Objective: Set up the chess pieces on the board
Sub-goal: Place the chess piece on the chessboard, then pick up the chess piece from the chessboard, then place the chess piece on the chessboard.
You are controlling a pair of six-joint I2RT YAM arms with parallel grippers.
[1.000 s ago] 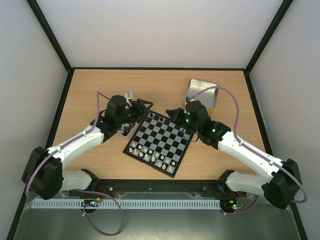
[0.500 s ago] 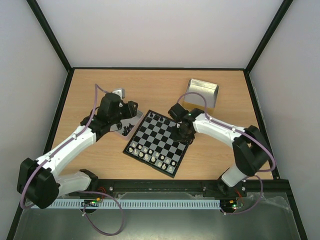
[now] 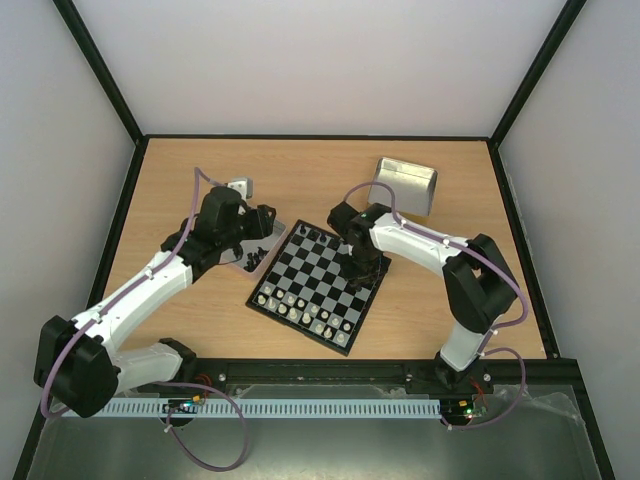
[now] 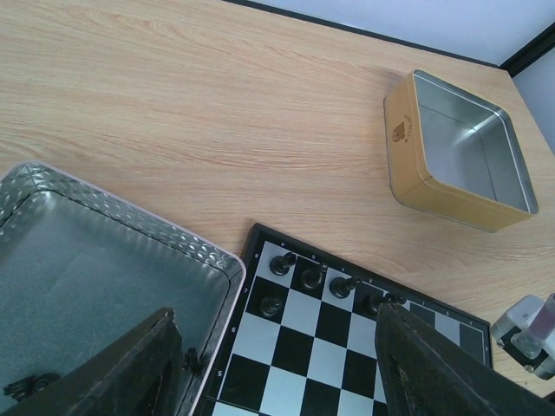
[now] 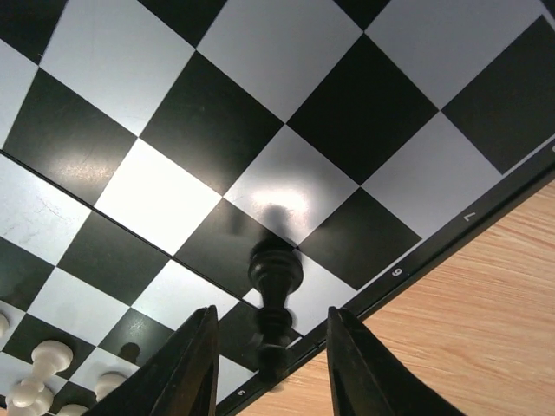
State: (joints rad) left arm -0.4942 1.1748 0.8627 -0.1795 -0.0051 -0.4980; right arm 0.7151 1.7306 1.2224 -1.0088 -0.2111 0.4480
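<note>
The board (image 3: 322,285) lies tilted in the middle of the table. A few black chess pieces (image 4: 310,277) stand at its far corner, and pale pieces (image 3: 300,303) line its near edge. My right gripper (image 3: 361,264) hovers low over the board's right edge. In the right wrist view (image 5: 273,368) its jaws are open, and a blurred black piece (image 5: 276,286) stands on the board (image 5: 286,104) between the fingers, touching neither. My left gripper (image 3: 262,232) is open and empty, also shown in the left wrist view (image 4: 277,381), above the board's far-left corner (image 4: 347,364) and a metal tray (image 4: 87,260).
The metal tray (image 3: 240,188) beside the board's left corner holds loose black pieces (image 3: 251,260). A gold-sided tin (image 3: 405,185), open and bare inside, sits at the back right and also shows in the left wrist view (image 4: 460,156). Black rails border the table.
My right arm has swung in from the right, bringing its gripper down over the board's right side. My left gripper has pulled back left from the board's corner toward the tray.
</note>
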